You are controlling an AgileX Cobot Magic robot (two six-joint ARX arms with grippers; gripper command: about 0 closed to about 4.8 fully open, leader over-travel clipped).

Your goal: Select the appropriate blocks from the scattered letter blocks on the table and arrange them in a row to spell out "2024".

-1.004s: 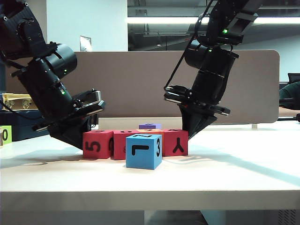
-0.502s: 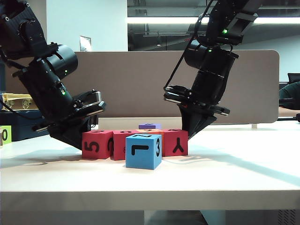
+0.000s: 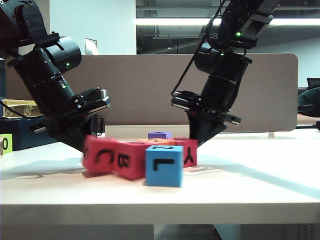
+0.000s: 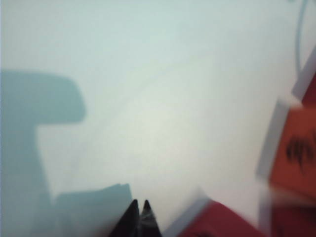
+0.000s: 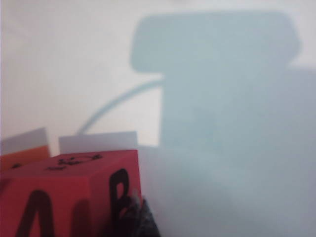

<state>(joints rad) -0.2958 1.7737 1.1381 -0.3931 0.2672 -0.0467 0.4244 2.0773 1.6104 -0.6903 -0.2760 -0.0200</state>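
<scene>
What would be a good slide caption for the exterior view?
Left gripper and right gripper, both shut, flank a jumbled row of red blocks behind a blue block.

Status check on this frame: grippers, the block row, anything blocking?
Left gripper shut, at the row's left end. Right gripper shut, against the right end. Red blocks blurred, faces showing C and B. Blue L block stands in front of the row.

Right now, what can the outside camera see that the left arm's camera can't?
Only the exterior view shows the blue foam cube marked L, the small purple block, the brown divider panel and the right gripper. The left wrist view shows the left gripper with its fingers shut. Both show red foam cubes on the white table.
</scene>
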